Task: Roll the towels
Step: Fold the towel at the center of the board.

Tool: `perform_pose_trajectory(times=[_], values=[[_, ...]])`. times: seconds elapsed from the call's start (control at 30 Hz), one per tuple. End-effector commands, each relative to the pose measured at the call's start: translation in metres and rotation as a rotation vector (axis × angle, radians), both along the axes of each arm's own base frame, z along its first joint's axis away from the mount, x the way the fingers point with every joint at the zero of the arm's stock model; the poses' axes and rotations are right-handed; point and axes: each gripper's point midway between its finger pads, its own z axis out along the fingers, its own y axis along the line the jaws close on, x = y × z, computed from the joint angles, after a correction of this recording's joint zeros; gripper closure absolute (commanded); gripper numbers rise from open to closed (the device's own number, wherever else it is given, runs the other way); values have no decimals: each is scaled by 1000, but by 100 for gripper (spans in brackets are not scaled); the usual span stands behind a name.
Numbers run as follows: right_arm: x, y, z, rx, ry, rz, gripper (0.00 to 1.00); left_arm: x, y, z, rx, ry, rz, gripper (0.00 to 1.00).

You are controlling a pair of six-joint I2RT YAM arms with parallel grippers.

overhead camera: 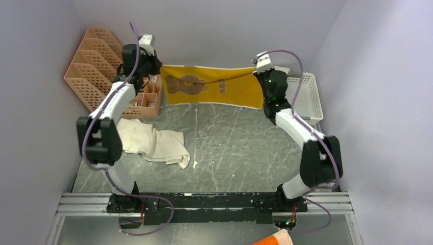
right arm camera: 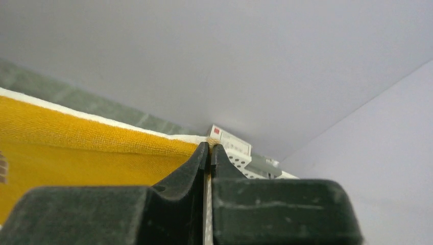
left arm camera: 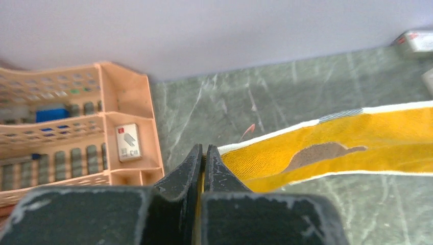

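A yellow towel with a brown bear print and a white edge hangs stretched in the air at the back of the table. My left gripper is shut on its left corner, and my right gripper is shut on its right corner. In the left wrist view the yellow towel runs rightward from the closed left gripper. The right wrist view shows the same towel pinched at the tips of the right gripper. A cream-white towel lies crumpled on the table at the left.
A peach perforated organiser with compartments stands at the back left, close to the left arm. A white perforated basket sits at the back right behind the right arm. Grey walls close in the table on three sides.
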Motion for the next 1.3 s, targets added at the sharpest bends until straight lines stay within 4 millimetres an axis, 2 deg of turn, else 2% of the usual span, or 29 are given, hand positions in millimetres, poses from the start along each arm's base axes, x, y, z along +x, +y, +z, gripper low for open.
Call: perform_pose_trajectory(times=[0.0,0.13,0.2,0.27,0.33,0.43,0.53,0.6,0.73,0.83,0.9,0.93,0.97,1.1,1.17,1.27], values=[[-47,-10,50,175,-47,-58,100,-48,5,91,-28,-200,-20,93],[-93,-4,66,246,-60,11,100,-97,6,118,-29,-222,-41,93],[-113,-6,68,280,-74,25,100,-115,8,127,-27,-222,-37,93],[-125,-8,66,302,-75,28,100,-126,11,130,-24,-208,-26,93],[-127,-7,55,306,-49,32,100,-127,13,120,-13,-160,-21,93],[-119,-2,24,325,6,32,100,-118,10,86,-7,-67,-35,93],[-102,2,-13,337,57,14,100,-103,4,44,-21,25,-49,93],[-81,2,-47,307,114,-30,100,-90,0,16,-36,70,-58,93],[-32,-7,-102,221,189,-115,100,-51,-12,-33,-69,135,-86,93],[15,-16,-131,155,202,-149,100,-12,-23,-60,-86,167,-119,93],[44,-23,-142,104,180,-171,100,20,-29,-63,-83,155,-145,93],[56,-27,-148,76,171,-181,100,36,-32,-78,-80,169,-156,93],[67,-32,-154,48,163,-192,100,48,-35,-85,-77,168,-166,93],[105,-44,-160,-6,147,-207,100,94,-39,-83,-58,103,-182,93],[114,-43,-155,-34,126,-190,100,106,-38,-80,-43,70,-174,93],[116,-35,-144,-80,113,-143,100,109,-34,-72,-10,18,-164,93]])
